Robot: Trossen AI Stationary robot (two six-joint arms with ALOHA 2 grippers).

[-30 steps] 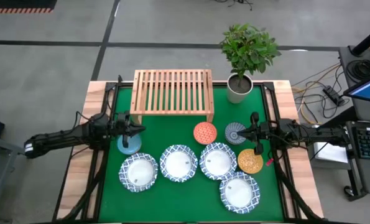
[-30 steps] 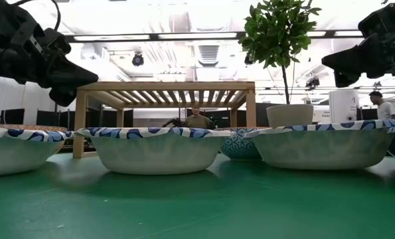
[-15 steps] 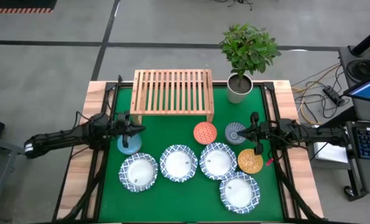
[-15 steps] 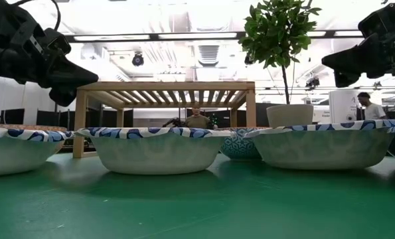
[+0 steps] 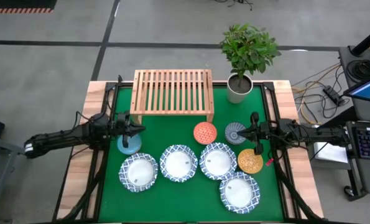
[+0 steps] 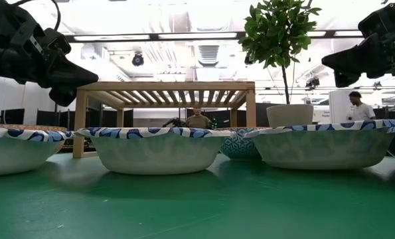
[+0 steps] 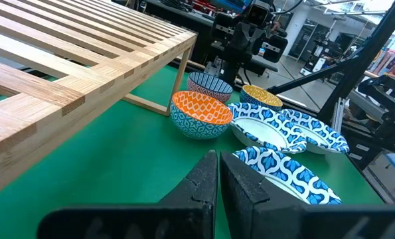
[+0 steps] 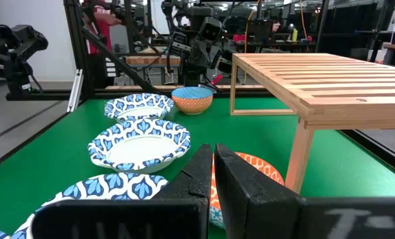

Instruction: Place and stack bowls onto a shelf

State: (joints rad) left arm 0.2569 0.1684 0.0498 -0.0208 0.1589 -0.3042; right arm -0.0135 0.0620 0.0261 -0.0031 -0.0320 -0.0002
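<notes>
Left gripper [image 5: 137,129] is hovering near the left edge of the green table [image 5: 185,202], fingers pressed together with nothing between them — the left wrist view shows the two dark fingers [image 7: 207,174] meeting. Just below its tip the light blue bowl [image 5: 129,144] is sitting on the mat, close to the left edge. The shelf [image 5: 172,91] is standing along the far edge, left of centre, its slatted top carrying nothing. Toward the near edge, three white bowls with blue rims are lining up in a row — the left one [image 5: 138,172], the middle one [image 5: 178,163], the right one [image 5: 218,160] — rims close together or touching. A fourth white bowl [image 5: 239,192] is lying nearer the near right corner. The orange-red bowl [image 5: 205,132] is resting mid-table just in front of the shelf's right leg, with the blue-grey patterned bowl [image 5: 235,133] beside it on its right. The golden yellow bowl [image 5: 250,162] is sitting close to the right edge, next to the right white bowl. Right gripper [image 5: 244,133] is hanging over the blue-grey bowl's right side, fingers [image 8: 198,166] closed and empty. A potted plant [image 5: 239,88] is standing at the far right corner.
</notes>
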